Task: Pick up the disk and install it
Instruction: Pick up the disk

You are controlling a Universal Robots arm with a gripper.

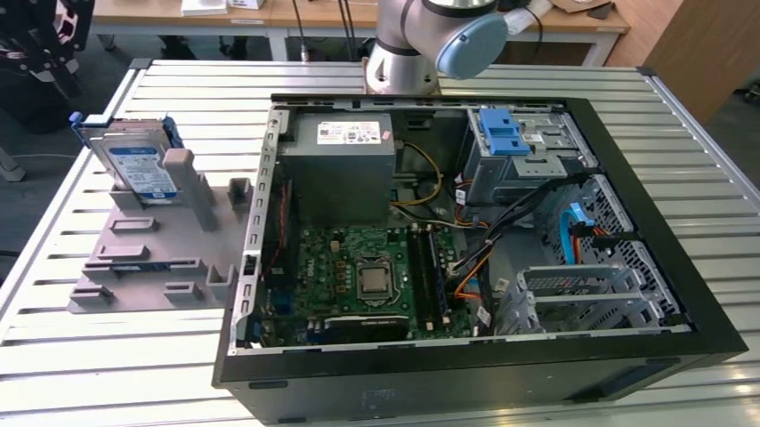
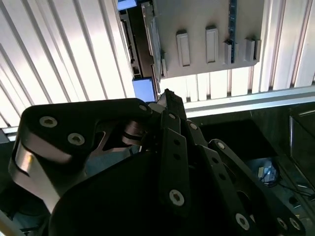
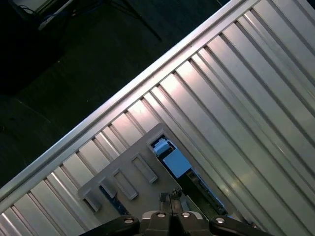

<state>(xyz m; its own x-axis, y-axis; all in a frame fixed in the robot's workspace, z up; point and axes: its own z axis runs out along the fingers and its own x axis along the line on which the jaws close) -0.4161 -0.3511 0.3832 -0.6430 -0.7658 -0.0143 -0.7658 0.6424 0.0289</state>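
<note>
While disk (image 1: 134, 165) stands upright in grey fixture (image 1: 149, 260), claw (image 3: 169, 195), closed up & empty, hangs above it.

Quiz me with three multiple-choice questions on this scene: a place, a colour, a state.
1. Where is the disk? A) in the grey holder beside the computer case B) inside the case C) on the floor
2. What colour is the latch on the drive cage? A) red B) blue C) yellow
3. How does the disk sit? A) lying flat B) leaning on the case C) upright on edge
Answers: A, it stands in the holder at the exterior view's left of the case; B, the latch is blue; C, it stands on edge in the holder.
</note>
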